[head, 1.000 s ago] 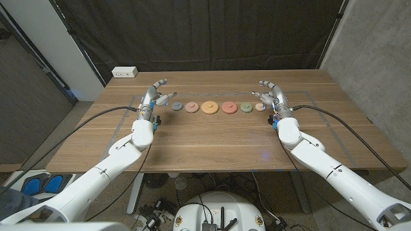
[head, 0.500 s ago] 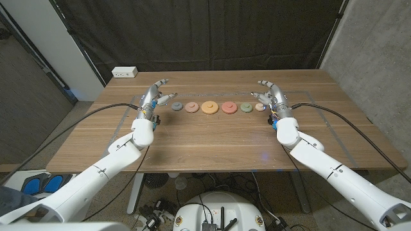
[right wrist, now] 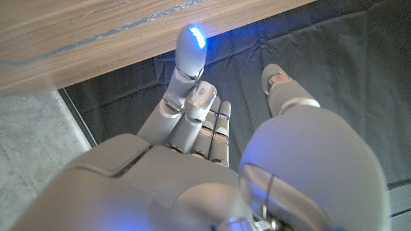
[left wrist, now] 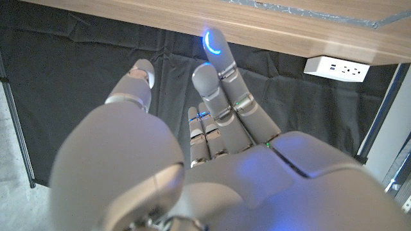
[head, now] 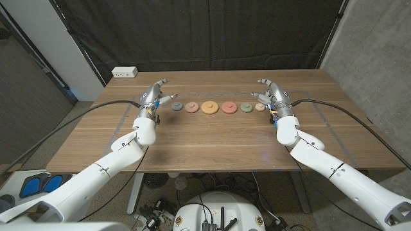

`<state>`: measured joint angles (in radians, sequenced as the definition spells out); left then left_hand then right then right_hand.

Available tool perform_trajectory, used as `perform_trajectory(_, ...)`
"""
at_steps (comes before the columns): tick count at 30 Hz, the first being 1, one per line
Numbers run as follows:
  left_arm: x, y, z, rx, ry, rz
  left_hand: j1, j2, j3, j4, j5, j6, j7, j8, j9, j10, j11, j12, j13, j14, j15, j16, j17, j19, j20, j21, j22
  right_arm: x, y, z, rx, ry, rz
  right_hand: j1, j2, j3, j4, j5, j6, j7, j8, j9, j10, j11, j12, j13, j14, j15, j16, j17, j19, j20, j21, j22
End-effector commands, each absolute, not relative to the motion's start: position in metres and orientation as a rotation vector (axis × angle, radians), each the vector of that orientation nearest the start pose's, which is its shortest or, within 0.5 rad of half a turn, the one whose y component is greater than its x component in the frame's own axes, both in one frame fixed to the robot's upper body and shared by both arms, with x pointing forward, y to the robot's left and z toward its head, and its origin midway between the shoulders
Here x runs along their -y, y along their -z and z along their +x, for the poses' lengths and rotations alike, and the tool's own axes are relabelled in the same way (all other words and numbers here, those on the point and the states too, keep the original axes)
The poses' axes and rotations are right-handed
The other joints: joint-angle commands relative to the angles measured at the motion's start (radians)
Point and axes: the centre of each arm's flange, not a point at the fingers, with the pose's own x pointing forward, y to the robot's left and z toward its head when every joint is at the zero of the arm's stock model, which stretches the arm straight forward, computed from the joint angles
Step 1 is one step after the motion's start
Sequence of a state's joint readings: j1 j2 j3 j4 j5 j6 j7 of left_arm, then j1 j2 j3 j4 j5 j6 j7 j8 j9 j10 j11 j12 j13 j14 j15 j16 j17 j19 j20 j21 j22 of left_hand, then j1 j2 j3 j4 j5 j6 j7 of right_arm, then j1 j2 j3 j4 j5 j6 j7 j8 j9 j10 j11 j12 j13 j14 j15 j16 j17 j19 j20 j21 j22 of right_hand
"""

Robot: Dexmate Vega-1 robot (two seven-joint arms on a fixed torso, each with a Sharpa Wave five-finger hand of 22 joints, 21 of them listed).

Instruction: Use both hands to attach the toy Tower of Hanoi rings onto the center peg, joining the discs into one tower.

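Observation:
Several flat discs lie in a row across the middle of the table in the head view: grey [head: 176,106], pink [head: 192,107], large orange [head: 209,107], red [head: 229,107], green [head: 246,107] and small tan [head: 260,107]. My left hand [head: 153,97] hovers just left of the grey disc, fingers apart and holding nothing. Just right of the tan disc, my right hand [head: 272,96] is spread the same way and empty. The left wrist view shows my left hand [left wrist: 212,128] with its fingers stretched out, and the right wrist view shows my right hand [right wrist: 192,128] likewise.
A white power strip [head: 124,72] lies at the table's far left corner. Thin tape lines [head: 321,106] mark a rectangle on the wooden table [head: 212,138]. A black curtain hangs behind. Black cables run from both wrists over the table's sides.
Both hands have turned nearly in place at the ends of the disc row. The discs have not moved.

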<state>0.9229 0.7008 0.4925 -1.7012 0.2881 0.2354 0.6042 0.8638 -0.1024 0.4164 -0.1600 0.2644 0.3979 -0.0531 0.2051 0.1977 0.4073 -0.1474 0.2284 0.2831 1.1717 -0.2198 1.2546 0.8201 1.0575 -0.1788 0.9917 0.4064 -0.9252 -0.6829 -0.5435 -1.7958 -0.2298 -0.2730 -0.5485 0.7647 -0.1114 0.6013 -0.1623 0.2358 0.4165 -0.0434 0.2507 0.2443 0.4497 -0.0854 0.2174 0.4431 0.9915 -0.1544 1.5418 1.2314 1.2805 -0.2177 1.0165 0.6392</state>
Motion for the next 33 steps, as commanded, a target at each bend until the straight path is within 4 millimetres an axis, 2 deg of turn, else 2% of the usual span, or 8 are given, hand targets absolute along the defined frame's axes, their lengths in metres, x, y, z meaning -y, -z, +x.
perform_trajectory(1,-0.263,0.001,0.595,0.677,-0.480,1.014,0.006,0.006,-0.008,0.001,0.010,0.007,-0.004,-0.001,0.004,0.009,-0.002,-0.001,-0.002,0.014,0.002,0.010,0.010,-0.002,-0.033,0.010,-0.002,0.240,0.003,0.583,0.698,0.372,-1.053,0.010,0.007,0.009,-0.001,-0.006,-0.006,0.003,-0.006,0.001,-0.005,-0.002,-0.003,0.005,-0.008,-0.058,0.001,0.003,-0.006,-0.003,0.002,0.002)
perform_trajectory(8,-0.258,-0.005,0.598,0.654,-0.495,1.048,0.008,0.010,-0.016,0.002,0.011,0.020,-0.012,0.001,0.004,0.023,-0.004,0.002,-0.003,0.021,0.002,0.022,0.021,0.001,-0.034,0.021,-0.009,0.240,-0.006,0.590,0.706,0.377,-1.150,0.009,0.005,0.009,-0.001,-0.008,-0.008,0.000,-0.008,0.000,-0.006,-0.007,-0.003,0.006,-0.011,-0.058,-0.001,0.002,-0.007,-0.003,0.003,0.001)
perform_trajectory(12,-0.262,-0.012,0.598,0.642,-0.494,1.068,0.010,0.013,-0.018,0.002,0.012,0.025,-0.015,0.002,0.004,0.027,-0.006,0.001,-0.004,0.032,0.002,0.037,0.037,0.003,-0.034,0.026,-0.012,0.231,-0.010,0.589,0.698,0.397,-1.210,0.007,0.005,0.010,0.000,-0.009,-0.009,0.000,-0.009,0.000,-0.005,-0.006,-0.003,0.008,-0.013,-0.058,-0.002,0.002,-0.010,-0.003,0.001,-0.002)
perform_trajectory(16,-0.265,-0.022,0.591,0.648,-0.518,1.144,0.009,0.012,-0.020,0.002,0.013,0.020,-0.015,-0.001,0.003,0.019,-0.008,-0.003,-0.004,0.023,0.002,0.033,0.037,0.001,-0.033,0.028,-0.014,0.220,-0.013,0.586,0.677,0.408,-1.202,0.006,0.004,0.010,0.000,-0.010,-0.013,-0.002,-0.011,-0.001,-0.009,-0.010,-0.004,0.009,-0.016,-0.058,-0.003,0.002,-0.014,-0.003,0.000,-0.005)
perform_trajectory(20,-0.273,-0.027,0.585,0.668,-0.495,1.150,0.004,0.010,-0.027,0.003,0.014,0.014,-0.016,-0.004,0.003,0.015,-0.008,-0.007,-0.006,0.007,0.002,0.023,0.031,-0.005,-0.033,0.032,-0.021,0.212,-0.013,0.581,0.658,0.395,-1.200,0.007,0.003,0.011,-0.001,-0.011,-0.018,-0.007,-0.013,-0.001,-0.009,-0.013,-0.004,0.011,-0.019,-0.058,-0.003,0.002,-0.018,-0.003,-0.002,-0.007)
perform_trajectory(26,-0.276,-0.028,0.579,0.677,-0.515,1.212,-0.001,0.009,-0.035,0.004,0.014,0.011,-0.015,-0.005,0.003,0.012,-0.010,-0.009,-0.006,0.004,0.002,0.023,0.033,-0.011,-0.033,0.037,-0.028,0.209,-0.008,0.575,0.653,0.381,-1.240,0.008,0.002,0.013,-0.002,-0.013,-0.012,-0.016,-0.011,0.000,-0.006,-0.019,-0.002,0.014,-0.025,-0.059,-0.005,0.001,-0.023,-0.003,-0.003,-0.010)
perform_trajectory(33,-0.284,-0.023,0.585,0.660,-0.522,1.218,-0.003,0.009,-0.038,0.005,0.014,0.012,-0.016,-0.005,0.003,0.014,-0.009,-0.009,-0.006,0.003,0.002,0.024,0.034,-0.012,-0.033,0.040,-0.032,0.211,-0.007,0.576,0.624,0.384,-1.287,0.009,0.003,0.015,-0.002,-0.015,-0.012,-0.016,-0.011,0.000,-0.007,-0.019,-0.002,0.016,-0.028,-0.059,-0.005,0.001,-0.025,-0.003,-0.003,-0.012)
